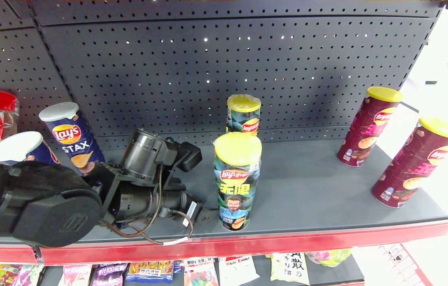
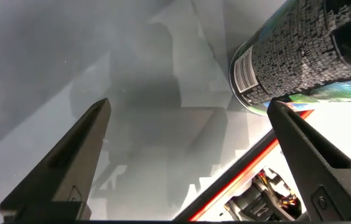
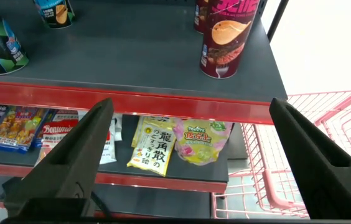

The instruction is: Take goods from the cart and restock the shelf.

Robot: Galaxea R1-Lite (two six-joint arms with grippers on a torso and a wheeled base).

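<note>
— Standing where, that green can [image 1: 236,182] with the yellow lid and bearded face?
— Front of the shelf [image 1: 319,190], three o'clock of the left gripper [image 2: 189,104], which gapes empty.
— Right gripper [image 3: 191,102]?
— Spread wide, empty, near the cart [image 3: 331,143].

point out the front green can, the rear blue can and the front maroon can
front green can [image 1: 235,194], head view, on its printed side
rear blue can [image 1: 73,137], head view, on its label
front maroon can [image 1: 414,169], head view, on its mid-body
</note>
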